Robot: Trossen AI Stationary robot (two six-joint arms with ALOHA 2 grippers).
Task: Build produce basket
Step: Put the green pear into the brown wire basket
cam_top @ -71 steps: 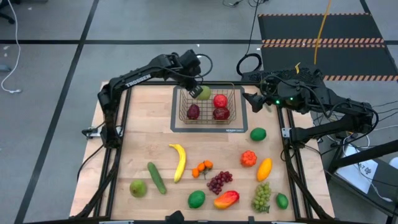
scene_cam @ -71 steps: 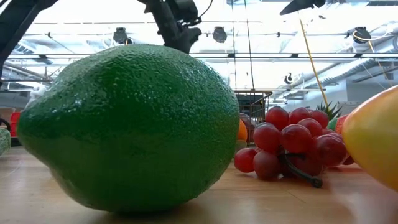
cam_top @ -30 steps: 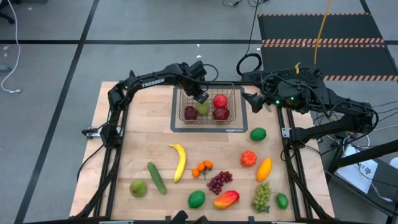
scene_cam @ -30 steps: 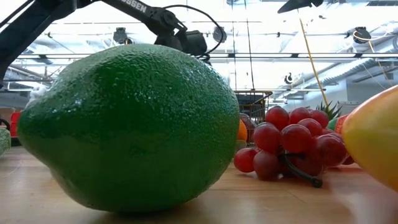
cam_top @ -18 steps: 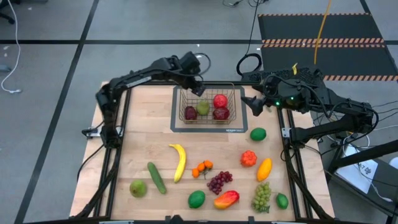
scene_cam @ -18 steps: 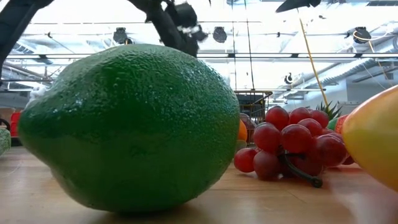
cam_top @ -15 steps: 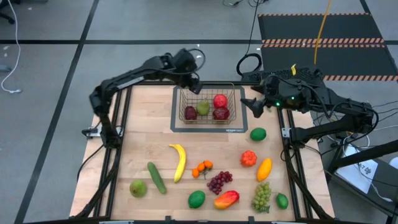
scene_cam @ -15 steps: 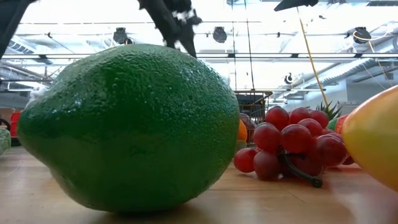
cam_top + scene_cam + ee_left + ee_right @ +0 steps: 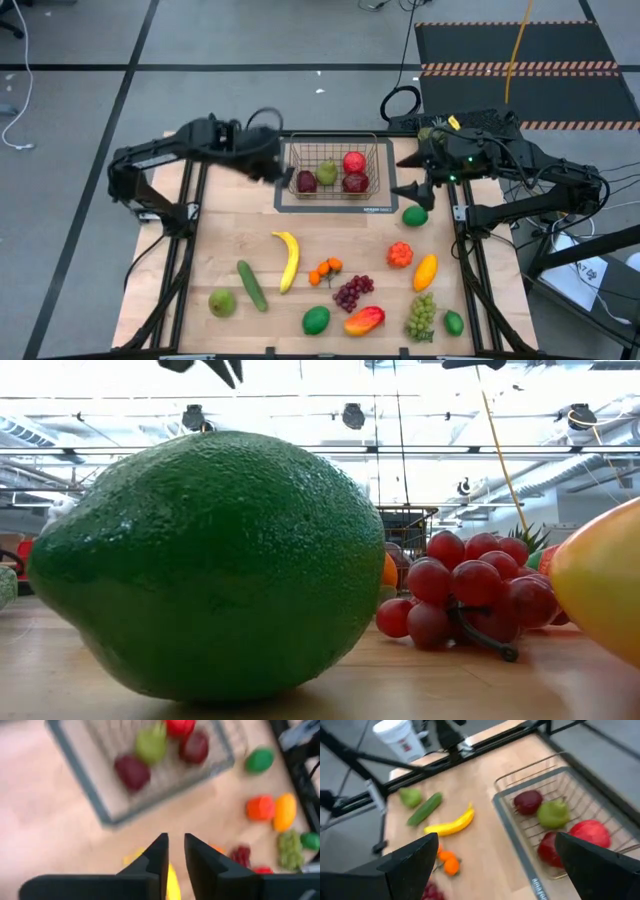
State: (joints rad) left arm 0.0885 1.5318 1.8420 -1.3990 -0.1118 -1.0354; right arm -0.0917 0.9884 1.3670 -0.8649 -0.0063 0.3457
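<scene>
Wire-mesh basket (image 9: 333, 168) w/ round fruit.

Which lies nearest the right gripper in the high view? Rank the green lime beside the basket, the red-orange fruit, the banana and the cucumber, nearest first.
From the right gripper:
1. Green lime, just below it, right of the basket.
2. Red-orange fruit, right side, mid-table.
3. Banana, centre.
4. Cucumber, lower left.
</scene>
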